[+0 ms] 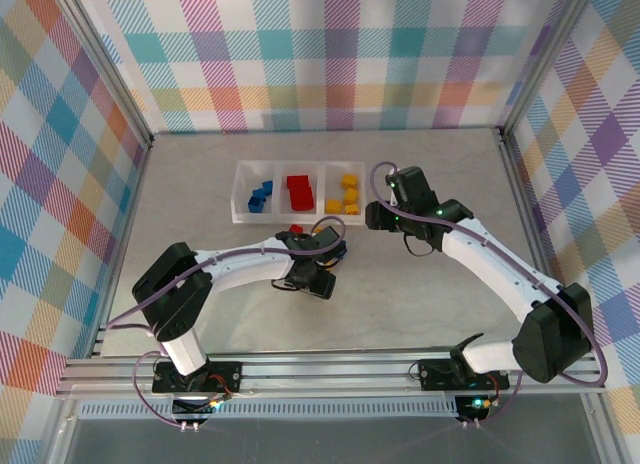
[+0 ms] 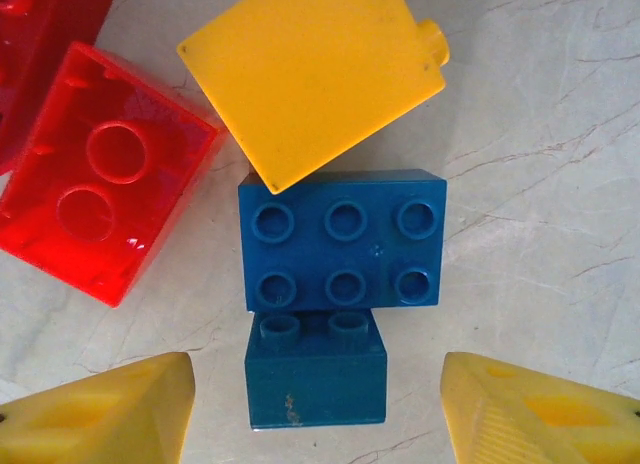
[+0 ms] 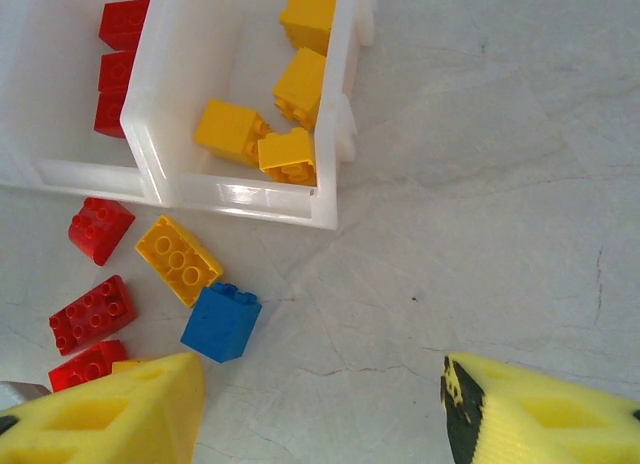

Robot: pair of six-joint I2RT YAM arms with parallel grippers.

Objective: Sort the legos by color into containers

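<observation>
Below left tool [image 2: 318, 389]: blue lego [image 2: 342, 241] studs-up, long axis finger-to-finger.

1 clear tray [image 3: 250, 196], 3 compartments.

Right wrist view:
- 4 yellow bricks [image 3: 230, 129] in the end compartment
- 3 red bricks [image 3: 115, 69] visible in the next compartment
- loose on the counter [image 3: 500, 184]: 3 loose red bricks [image 3: 92, 314], 1 loose yellow brick [image 3: 178, 259], 1 loose blue brick [image 3: 220, 322]

Left wrist view:
- 2 blue pieces [image 2: 342, 242], 2 red pieces [image 2: 100, 184], 1 yellow piece [image 2: 315, 74]
- can't tell if any repeat the loose count

Top view: roughly 3 binned blue bricks [image 1: 262, 195] in the third compartment, too small to confirm.
</observation>
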